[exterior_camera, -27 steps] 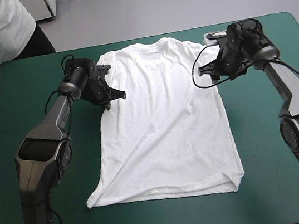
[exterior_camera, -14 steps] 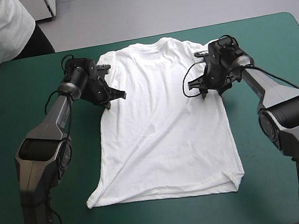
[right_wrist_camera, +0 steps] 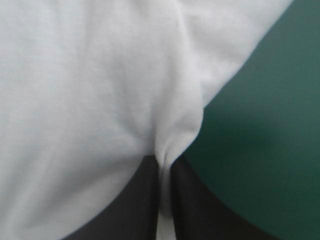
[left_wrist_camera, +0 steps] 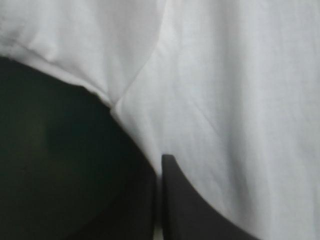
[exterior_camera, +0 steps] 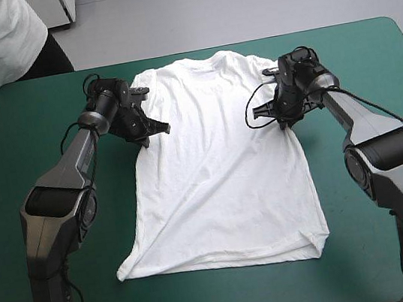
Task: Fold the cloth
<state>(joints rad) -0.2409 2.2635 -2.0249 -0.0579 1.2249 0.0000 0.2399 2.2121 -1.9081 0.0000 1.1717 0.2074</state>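
While the T-shirt (exterior_camera: 220, 171) lies flat and unfolded, the left gripper (exterior_camera: 145, 141) pinches its edge at ten o'clock, the right gripper (exterior_camera: 282, 124) at two. No fold is made yet.

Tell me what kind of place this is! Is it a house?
Probably a robot lab or test room, not a home. A left arm and a right arm work at a teal-green table, their jaws pinching a white T-shirt spread flat on it.
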